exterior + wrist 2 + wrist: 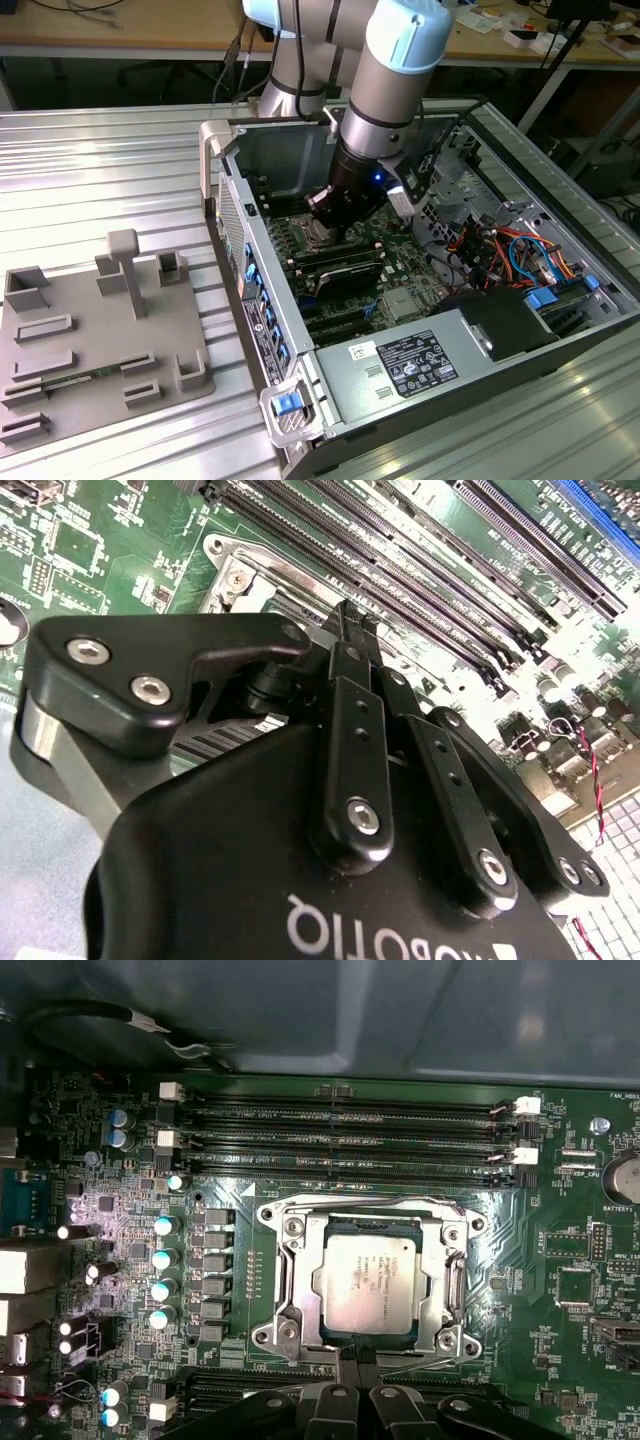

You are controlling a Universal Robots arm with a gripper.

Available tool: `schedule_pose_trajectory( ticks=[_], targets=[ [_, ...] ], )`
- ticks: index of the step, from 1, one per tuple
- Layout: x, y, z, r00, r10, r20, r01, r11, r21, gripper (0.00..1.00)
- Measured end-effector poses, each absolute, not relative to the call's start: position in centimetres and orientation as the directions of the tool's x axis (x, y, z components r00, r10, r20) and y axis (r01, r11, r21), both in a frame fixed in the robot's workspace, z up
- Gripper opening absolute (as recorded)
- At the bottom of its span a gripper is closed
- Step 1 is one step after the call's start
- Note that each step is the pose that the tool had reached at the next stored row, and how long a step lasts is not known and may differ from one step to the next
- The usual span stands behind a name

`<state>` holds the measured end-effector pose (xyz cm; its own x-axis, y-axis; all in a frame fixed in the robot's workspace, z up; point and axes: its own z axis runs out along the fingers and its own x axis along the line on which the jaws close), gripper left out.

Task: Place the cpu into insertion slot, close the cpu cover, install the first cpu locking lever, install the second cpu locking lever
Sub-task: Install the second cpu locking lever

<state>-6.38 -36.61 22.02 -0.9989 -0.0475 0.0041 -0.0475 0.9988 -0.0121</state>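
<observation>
Inside the open computer case (300, 400), the cpu (368, 1282) sits in the insertion slot (452, 1282), with the cpu cover (436, 1243) lying flat around it. The hand (355, 1362) is at the socket's edge, fingertips (352, 630) pressed together with nothing between them, close beside the memory slots (350, 1130).

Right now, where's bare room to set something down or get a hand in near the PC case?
Free: ribbed metal table beyond the grey fixture plate, beside the case. Crowded: inside the case, the gripper hangs at the cpu cover over the cpu, memory slots alongside, cables at the exterior view's right.
</observation>
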Motion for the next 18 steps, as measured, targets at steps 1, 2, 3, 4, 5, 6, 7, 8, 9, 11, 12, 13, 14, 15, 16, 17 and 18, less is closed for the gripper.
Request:
schedule_pose_trajectory(
  ticks=[1,2,3,4,5,6,7,8,9,11,12,13,14,15,16,17,18],
  targets=[
    [-6.4,-36.6,22.0,-0.999,-0.047,0.004,-0.048,0.999,-0.012,0.11],
    [-6.4,-36.7,22.0,-0.999,-0.047,0.004,-0.047,0.999,-0.012,0.11],
    [-6.5,-36.7,22.0,-0.999,-0.048,0.004,-0.048,0.999,-0.012,0.11],
    [-6.7,-36.7,22.0,-0.999,-0.047,0.004,-0.048,0.999,-0.012,0.11],
    [-6.8,-36.7,22.0,-0.999,-0.048,0.004,-0.048,0.999,-0.012,0.11],
    [-6.9,-36.7,22.0,-0.999,-0.048,0.004,-0.048,0.999,-0.012,0.11],
    [-7.2,-36.7,22.0,-0.999,-0.048,0.004,-0.048,0.999,-0.012,0.11],
    [-7.4,-36.7,22.0,-0.999,-0.047,0.004,-0.048,0.999,-0.012,0.11],
    [-7.5,-36.7,22.0,-0.999,-0.048,0.004,-0.048,0.999,-0.012,0.11],
    [-8.2,-36.7,21.9,-0.999,-0.048,0.004,-0.048,0.999,-0.011,0.11],
    [-8.4,-36.7,21.8,-0.999,-0.048,0.004,-0.048,0.999,-0.011,0.11],
    [-8.6,-36.7,21.7,-0.999,-0.048,0.004,-0.048,0.999,-0.01,0.11],
    [-8.7,-36.7,21.7,-0.999,-0.048,0.004,-0.048,0.999,-0.01,0.11],
    [-8.8,-36.7,21.7,-0.999,-0.048,0.004,-0.048,0.999,-0.009,0.11],
    [-8.8,-36.7,21.6,-0.999,-0.048,0.004,-0.048,0.999,-0.008,0.11],
    [-8.9,-36.7,21.5,-0.999,-0.048,0.004,-0.048,0.999,-0.007,0.11],
    [-9.0,-36.7,21.5,-0.999,-0.048,0.004,-0.048,0.999,-0.006,0.11]
  ],
)
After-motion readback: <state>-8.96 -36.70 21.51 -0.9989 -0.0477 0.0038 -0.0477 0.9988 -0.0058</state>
